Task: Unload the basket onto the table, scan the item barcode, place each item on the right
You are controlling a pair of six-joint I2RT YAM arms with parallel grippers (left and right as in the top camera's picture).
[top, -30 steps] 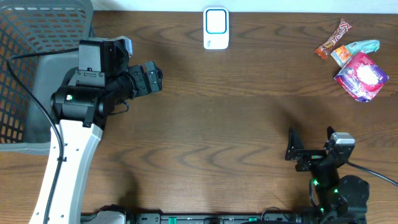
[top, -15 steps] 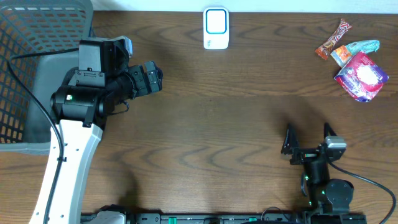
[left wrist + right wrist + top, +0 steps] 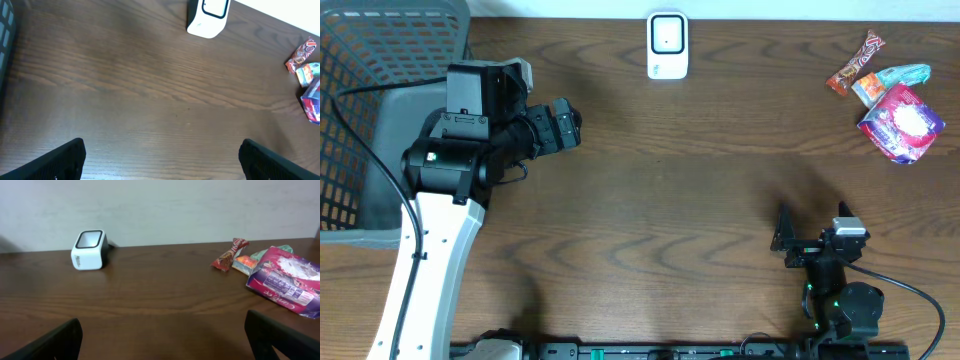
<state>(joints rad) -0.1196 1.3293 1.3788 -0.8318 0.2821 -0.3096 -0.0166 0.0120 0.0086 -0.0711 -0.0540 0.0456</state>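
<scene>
both grippers stand wide apart and empty: left gripper (image 3: 570,124) hangs just beside the basket (image 3: 360,60) at far left, right gripper (image 3: 812,222) sits low at near right. three snack items, any of which may be the one to scan, lie bunched at far right: pink packet (image 3: 902,122), teal packet (image 3: 902,75) touching it, candy bar (image 3: 855,62) just beside. scanner (image 3: 667,45) sits at far centre, close to the far edge of the table (image 3: 700,200). risks, judged: a grab at one packet shoves or drags its neighbours; soft crinkly wrap may slip or fold over the barcode; which face carries the barcode cannot be told; an item swung in too far could knock the scanner toward the far edge. room: broad bare wood between snacks, scanner and both arms; the basket wall crowds the left arm only.
</scene>
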